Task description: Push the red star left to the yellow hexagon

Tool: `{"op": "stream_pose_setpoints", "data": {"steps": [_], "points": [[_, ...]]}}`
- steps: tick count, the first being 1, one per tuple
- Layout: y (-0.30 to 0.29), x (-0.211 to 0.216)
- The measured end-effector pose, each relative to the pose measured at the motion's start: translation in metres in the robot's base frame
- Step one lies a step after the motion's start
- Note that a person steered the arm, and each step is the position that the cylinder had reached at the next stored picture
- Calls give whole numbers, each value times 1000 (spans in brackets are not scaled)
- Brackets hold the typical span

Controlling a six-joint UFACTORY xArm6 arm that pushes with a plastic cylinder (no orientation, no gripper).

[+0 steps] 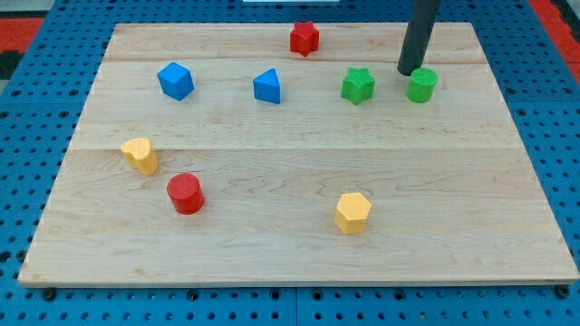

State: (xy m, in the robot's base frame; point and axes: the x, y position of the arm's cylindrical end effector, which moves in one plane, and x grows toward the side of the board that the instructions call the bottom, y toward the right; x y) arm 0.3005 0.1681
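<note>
The red star [304, 38] sits near the top edge of the wooden board, a little right of centre. The yellow hexagon [352, 213] lies low on the board, right of centre. My tip [410, 72] stands at the upper right, touching or almost touching the upper left side of a green cylinder [421, 85]. The tip is well to the right of the red star and slightly below it, and far above the yellow hexagon.
A green star [358, 86] sits left of the green cylinder. A blue triangle [267, 87] and a blue cube-like block [176, 81] lie further left. A yellow heart-like block [140, 155] and a red cylinder [185, 193] are at lower left. The board [290, 263] rests on blue pegboard.
</note>
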Motion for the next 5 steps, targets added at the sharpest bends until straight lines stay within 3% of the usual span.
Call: {"op": "stream_pose_setpoints", "data": {"steps": [2,4,5], "points": [[-17,14],[-98,2],[-95,4]]}}
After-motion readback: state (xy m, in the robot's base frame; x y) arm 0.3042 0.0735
